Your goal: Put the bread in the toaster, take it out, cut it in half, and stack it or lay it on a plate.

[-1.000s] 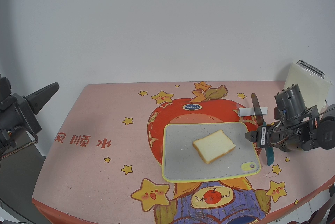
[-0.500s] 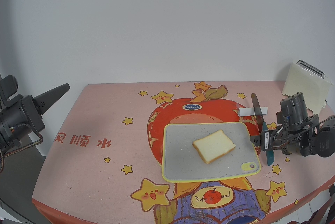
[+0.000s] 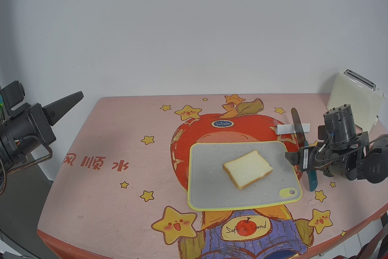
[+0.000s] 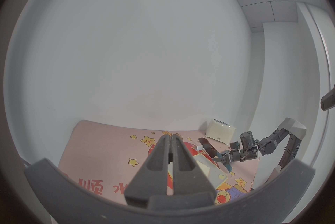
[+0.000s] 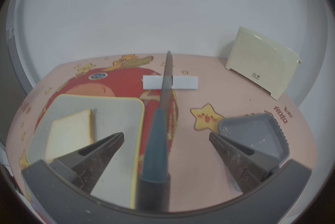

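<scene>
A slice of bread (image 3: 247,169) lies flat on the grey cutting board (image 3: 206,187) with a yellow rim. Right of the board a knife (image 3: 311,177) with a teal handle lies on the table, its blade over a white strip (image 3: 286,129). My right gripper (image 3: 292,158) hangs open just above the handle. In the right wrist view the gripper (image 5: 166,135) straddles the knife (image 5: 155,144), its fingers apart from it, with the bread (image 5: 69,134) to one side. The cream toaster (image 3: 355,98) stands at the far right. My left gripper (image 4: 171,137) is shut and empty, off the table's left edge.
A shallow grey tray (image 5: 254,135) sits on the table between the knife and the toaster (image 5: 263,60). The table's left half (image 3: 121,142) holds no objects. A white wall rises close behind the table.
My left gripper has swung right toward the table's left edge. My right gripper dipped slightly, then eased back left over the knife handle. Bread and knife have not moved.
</scene>
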Available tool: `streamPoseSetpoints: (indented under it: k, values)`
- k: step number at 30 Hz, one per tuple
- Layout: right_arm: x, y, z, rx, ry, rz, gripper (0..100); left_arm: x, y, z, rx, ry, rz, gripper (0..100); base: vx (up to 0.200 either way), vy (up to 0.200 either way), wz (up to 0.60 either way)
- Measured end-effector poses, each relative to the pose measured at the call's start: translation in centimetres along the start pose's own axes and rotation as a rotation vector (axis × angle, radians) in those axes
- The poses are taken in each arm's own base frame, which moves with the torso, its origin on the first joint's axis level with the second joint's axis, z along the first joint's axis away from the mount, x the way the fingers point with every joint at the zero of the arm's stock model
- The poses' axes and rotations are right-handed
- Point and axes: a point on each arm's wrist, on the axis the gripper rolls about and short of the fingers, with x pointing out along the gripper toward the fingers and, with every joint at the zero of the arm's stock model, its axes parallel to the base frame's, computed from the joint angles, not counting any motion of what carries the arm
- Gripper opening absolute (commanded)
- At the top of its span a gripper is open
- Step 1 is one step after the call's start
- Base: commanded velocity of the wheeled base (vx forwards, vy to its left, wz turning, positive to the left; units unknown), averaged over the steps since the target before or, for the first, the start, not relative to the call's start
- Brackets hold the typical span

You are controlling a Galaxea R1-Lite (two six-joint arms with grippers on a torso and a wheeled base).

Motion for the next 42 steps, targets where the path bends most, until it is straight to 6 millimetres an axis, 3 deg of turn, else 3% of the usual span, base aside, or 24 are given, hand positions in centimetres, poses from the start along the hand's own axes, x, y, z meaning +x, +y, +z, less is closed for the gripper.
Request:
streamPoseSetpoints:
  k: [18, 19, 42]
  values:
    - [0.83, 0.42, -0.27, -0.011, 0.023, -0.005, 100, 0.04, 0.20, -0.57, 0.087, 0.022, 0.006, 0, 0.000, 0.000, 0.00]
    - [0.84, 0.42, -0.30, -0.012, 0.024, -0.006, 0, 0.04, 0.21, -0.58, 0.087, 0.022, 0.006, 0, 0.000, 0.000, 0.00]
    - [0.11, 0.57, 0.19, -0.010, -0.003, 0.015, 0, 0.06, 0.27, -0.41, 0.090, 0.016, 0.012, 0, 0.000, 0.000, 0.00]
